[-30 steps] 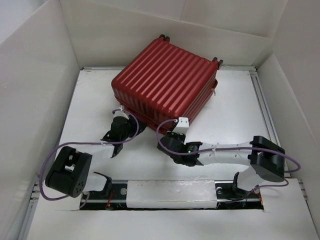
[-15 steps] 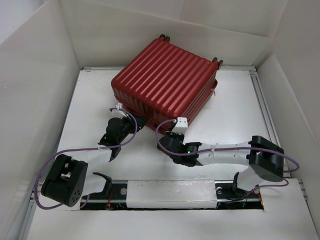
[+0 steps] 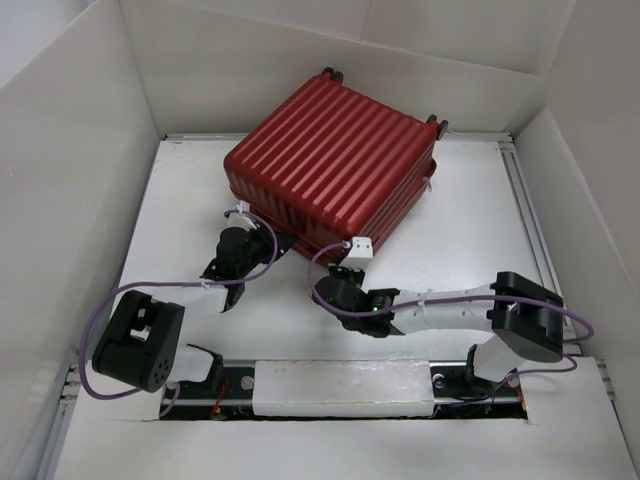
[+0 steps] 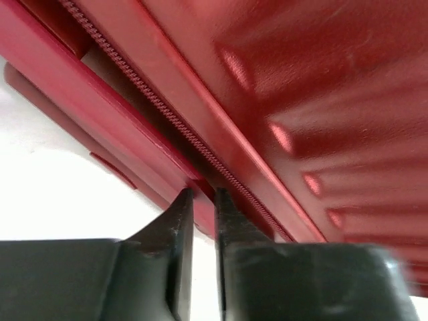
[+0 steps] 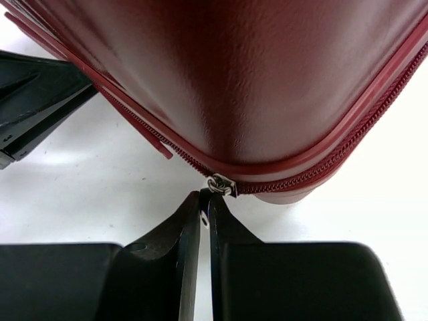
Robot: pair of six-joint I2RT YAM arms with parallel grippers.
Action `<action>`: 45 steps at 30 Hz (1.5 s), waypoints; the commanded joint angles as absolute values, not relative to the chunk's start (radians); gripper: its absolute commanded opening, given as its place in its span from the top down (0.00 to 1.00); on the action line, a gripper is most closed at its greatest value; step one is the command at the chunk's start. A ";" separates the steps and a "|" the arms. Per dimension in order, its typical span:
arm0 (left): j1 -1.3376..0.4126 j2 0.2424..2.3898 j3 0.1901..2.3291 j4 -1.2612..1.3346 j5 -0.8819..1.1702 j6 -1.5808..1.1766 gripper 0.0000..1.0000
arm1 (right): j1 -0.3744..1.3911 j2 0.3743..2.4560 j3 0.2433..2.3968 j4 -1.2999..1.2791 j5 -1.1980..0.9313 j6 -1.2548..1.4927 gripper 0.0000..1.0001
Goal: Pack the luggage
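Closed luggage [image 3: 335, 160], contents hidden; right pincer [image 5: 205, 200] on zipper pull [image 5: 219, 185].

I counted one suitcase [image 3: 335, 160] on one table [image 3: 470, 220]. Two wheels [image 3: 325, 74] showed along the suitcase edge farthest from both grippers. Two arms [image 3: 450, 305] were in view, so two grippers: the left gripper [image 4: 202, 194] and the right gripper [image 5: 206, 195]. Each had two fingers [image 4: 177, 227], four in all. Just beyond the right gripper's tips I saw one zip slider [image 5: 221, 185]. One line of zip teeth [image 4: 160, 110] ran past just beyond the left gripper's tips. I made out two purple cables [image 3: 160, 287], one trailing behind each gripper, and one white pad [image 3: 340, 385] behind both.
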State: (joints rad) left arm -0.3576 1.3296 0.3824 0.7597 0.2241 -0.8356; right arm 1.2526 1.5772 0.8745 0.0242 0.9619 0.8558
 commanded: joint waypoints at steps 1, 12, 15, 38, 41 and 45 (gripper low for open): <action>-0.380 1.402 0.475 0.834 0.247 -0.834 1.00 | 1.301 1.516 0.910 0.210 0.916 0.864 1.00; -0.402 1.411 0.476 0.825 0.273 -0.818 1.00 | 1.286 1.744 1.178 0.310 0.786 0.687 1.00; -0.384 1.385 0.476 0.825 0.317 -0.804 1.00 | 1.276 1.688 1.129 0.380 0.741 0.677 1.00; -0.383 0.847 0.659 0.281 0.019 -0.790 0.36 | 1.393 1.019 0.891 -0.285 0.942 0.836 0.52; -0.278 1.045 0.926 0.163 0.131 -0.800 0.37 | 1.329 0.968 0.911 -0.418 0.922 0.860 0.92; -0.143 1.207 1.090 0.154 0.250 -0.874 0.41 | 1.258 0.917 0.920 -0.488 0.911 0.880 1.00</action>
